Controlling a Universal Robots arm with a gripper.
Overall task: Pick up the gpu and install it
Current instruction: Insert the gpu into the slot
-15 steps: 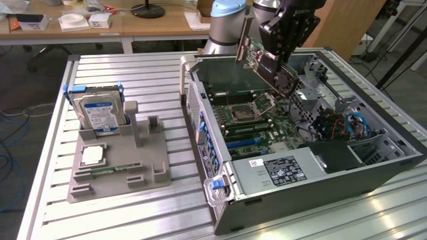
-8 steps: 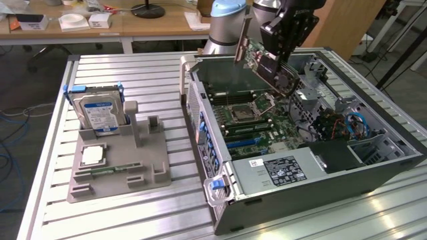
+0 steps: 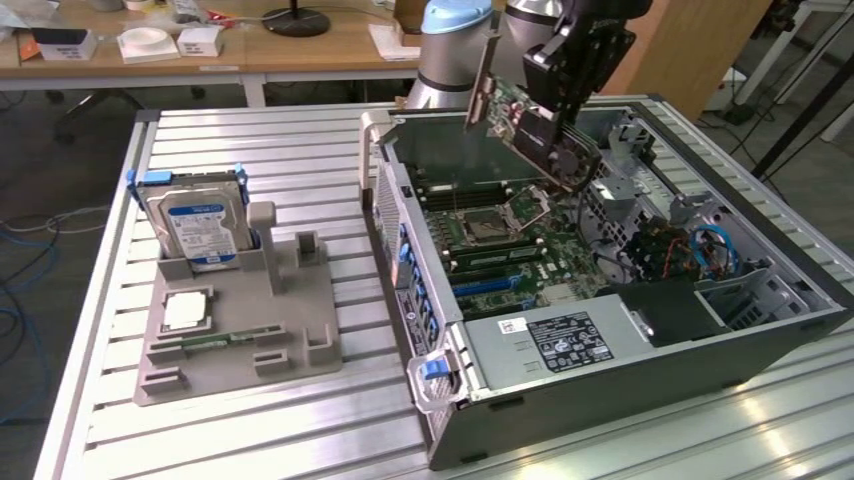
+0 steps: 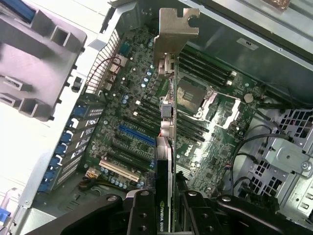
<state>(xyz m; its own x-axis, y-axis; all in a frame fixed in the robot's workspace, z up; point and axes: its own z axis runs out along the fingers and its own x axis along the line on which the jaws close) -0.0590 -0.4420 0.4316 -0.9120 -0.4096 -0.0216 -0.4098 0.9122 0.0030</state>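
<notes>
Slatted metal surface (image 3: 267, 430) underneath, open computer case (image 3: 641, 385) on it; pincer (image 3: 571, 70) clamped on gpu (image 3: 541, 135), tilted over motherboard (image 3: 514, 255). Risks missing the blue slot (image 4: 137, 134), jamming the bracket (image 4: 176, 27).

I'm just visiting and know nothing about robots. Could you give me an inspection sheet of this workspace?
Surface: ribbed silver metal table, carrying an open grey computer case lying on its side.
Job's things: thin flat black gpu card, tilted above the green motherboard, not seated.
Clutter: grey plastic holder with upright silver hard drive.
Grippers: black pincer shut on the gpu card.
Cables: blue wires inside the case.
Surroundings: wooden desk with white boxes.
</notes>
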